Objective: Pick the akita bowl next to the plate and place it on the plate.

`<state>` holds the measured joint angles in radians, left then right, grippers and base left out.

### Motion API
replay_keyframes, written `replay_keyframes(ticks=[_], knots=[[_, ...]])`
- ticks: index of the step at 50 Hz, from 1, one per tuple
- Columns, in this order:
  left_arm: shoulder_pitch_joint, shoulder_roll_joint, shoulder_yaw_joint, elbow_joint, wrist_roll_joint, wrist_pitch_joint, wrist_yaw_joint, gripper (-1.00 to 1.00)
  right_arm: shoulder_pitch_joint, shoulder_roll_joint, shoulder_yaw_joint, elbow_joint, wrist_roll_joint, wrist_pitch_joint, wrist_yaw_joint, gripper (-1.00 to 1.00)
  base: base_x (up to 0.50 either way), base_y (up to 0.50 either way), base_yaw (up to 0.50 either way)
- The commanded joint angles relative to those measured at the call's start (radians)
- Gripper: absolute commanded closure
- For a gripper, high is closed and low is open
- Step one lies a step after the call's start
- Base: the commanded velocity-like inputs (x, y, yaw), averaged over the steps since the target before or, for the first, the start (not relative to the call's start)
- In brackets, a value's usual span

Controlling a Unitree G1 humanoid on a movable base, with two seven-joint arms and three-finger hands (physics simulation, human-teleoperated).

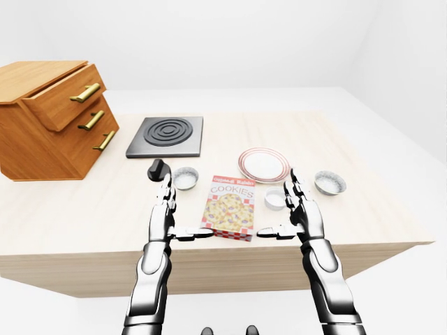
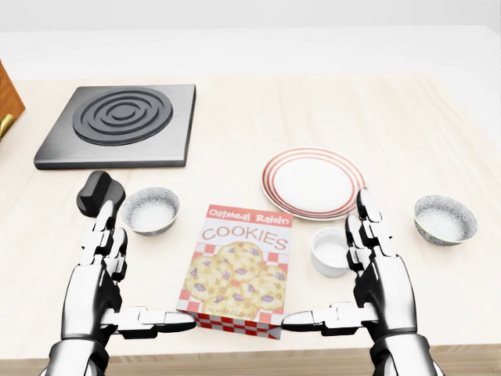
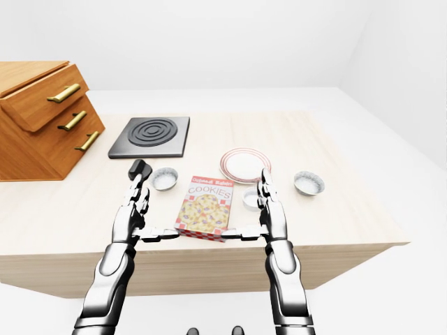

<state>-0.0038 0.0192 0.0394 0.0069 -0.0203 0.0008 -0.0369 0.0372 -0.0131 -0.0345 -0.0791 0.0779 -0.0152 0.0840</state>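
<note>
The red-rimmed white plate (image 2: pixel 313 182) lies right of centre on the wooden table (image 2: pixel 258 117). A grey speckled akita bowl (image 2: pixel 445 219) sits to its right, a little apart. A second bowl of the same kind (image 2: pixel 150 210) sits left of the cookie box. My right hand (image 2: pixel 356 274) hovers open below the plate, fingers straight and thumb pointing left, well left of the right bowl. My left hand (image 2: pixel 117 274) is open too, beside the left bowl, with its thumb pointing right. Neither hand holds anything.
An Oatmeal Raisin cookie box (image 2: pixel 239 270) lies flat between my hands. A small white ramekin (image 2: pixel 329 251) stands against my right fingers' left side. A small black object (image 2: pixel 100 192) sits at my left fingertips. Black stove plate (image 2: pixel 117 124) upper left; wooden drawer cabinet (image 1: pixel 49 118) far left.
</note>
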Motion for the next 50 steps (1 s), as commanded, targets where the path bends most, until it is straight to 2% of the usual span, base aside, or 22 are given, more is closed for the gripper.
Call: replay_keyframes(ticks=[1,3,6,9,12,14,16,22,23,26,28,32,34,35,37,40,44,48,49,50], knots=[[0.001,0.0,-0.001,-0.007,0.0,0.006,0.001,-1.0,-0.002,0.0,-0.002,0.009,0.0,-0.006,0.001,-1.0,0.0,-0.3,0.0],[0.002,0.0,-0.001,-0.011,0.0,0.009,0.001,-1.0,-0.001,0.0,0.0,0.003,-0.001,-0.003,0.0,-1.0,0.0,-0.3,0.0],[0.0,0.0,0.001,0.004,0.0,-0.003,-0.001,-1.0,-0.003,0.0,-0.001,0.006,-0.001,-0.004,-0.001,-1.0,0.0,-0.3,0.0],[0.001,0.0,0.0,-0.006,0.0,0.006,0.0,-1.0,-0.005,0.0,-0.002,0.012,-0.003,-0.007,-0.002,-1.0,0.0,-0.28,0.0],[0.0,0.001,0.002,0.008,0.0,-0.008,-0.001,-1.0,-0.007,-0.001,-0.002,0.02,-0.008,-0.01,-0.006,-1.0,0.0,-0.19,0.0],[-0.001,0.001,0.001,0.007,-0.001,-0.005,-0.001,-1.0,-0.009,-0.002,-0.002,0.026,-0.015,-0.02,-0.01,-1.0,0.0,-0.18,0.0],[0.0,0.0,0.0,-0.004,0.0,0.005,0.001,-1.0,-0.006,-0.001,0.0,0.011,-0.017,-0.005,-0.013,-1.0,0.0,-0.09,0.0],[0.001,0.0,0.0,-0.007,0.001,0.007,0.002,-1.0,-0.051,-0.001,0.004,0.092,-0.093,-0.037,-0.075,-1.0,0.0,0.0,0.0],[0.0,0.0,0.0,-0.005,0.001,0.006,0.002,-1.0,-0.057,0.0,0.009,0.091,-0.105,-0.02,-0.083,-1.0,0.0,0.0,0.0],[0.0,0.0,0.0,-0.003,0.0,0.004,0.002,-1.0,-0.047,0.003,0.014,0.067,-0.09,-0.02,-0.073,-1.0,0.0,0.0,0.0],[-0.001,0.0,0.001,0.0,0.0,0.003,0.001,-1.0,-0.052,0.003,0.01,0.058,-0.07,0.001,-0.068,-1.0,0.0,0.0,0.0],[0.0,0.0,-0.001,-0.007,0.001,0.009,0.003,-1.0,-0.045,0.005,0.022,0.035,-0.079,0.005,-0.068,-1.0,0.0,0.0,0.0],[0.0,0.0,0.0,-0.001,0.001,0.004,0.002,-1.0,-0.044,0.005,0.019,0.027,-0.063,0.022,-0.059,-1.0,0.0,0.0,0.0],[0.0,0.0,0.0,0.0,0.001,0.002,0.002,-1.0,-0.045,0.004,0.019,0.034,-0.065,0.015,-0.058,-1.0,0.0,0.0,0.0],[0.0,0.0,-0.001,-0.004,0.001,0.006,0.002,-1.0,-0.045,0.003,0.015,0.016,-0.054,0.037,-0.051,-1.0,0.0,0.0,0.0],[-0.002,0.0,0.0,0.002,0.001,0.003,0.003,-1.0,-0.04,0.001,0.016,0.021,-0.053,0.012,-0.04,-1.0,0.0,0.0,0.0],[-0.002,0.0,0.0,0.004,0.001,0.001,0.002,-1.0,-0.034,0.001,0.018,0.017,-0.053,0.003,-0.03,-1.0,0.22,0.0,0.0],[-0.002,0.0,-0.001,0.003,0.001,0.001,0.003,-1.0,-0.029,0.002,0.019,-0.003,-0.051,0.018,-0.025,-1.0,0.39,0.0,0.0],[-0.004,0.0,0.0,0.011,0.001,-0.004,0.002,-1.0,-0.029,0.001,0.019,-0.002,-0.051,0.014,-0.025,-1.0,0.4,0.0,0.0],[-0.004,0.0,-0.001,0.005,0.001,0.001,0.003,-1.0,-0.03,0.002,0.018,0.0,-0.051,0.012,-0.025,-1.0,0.41,0.0,0.0]])
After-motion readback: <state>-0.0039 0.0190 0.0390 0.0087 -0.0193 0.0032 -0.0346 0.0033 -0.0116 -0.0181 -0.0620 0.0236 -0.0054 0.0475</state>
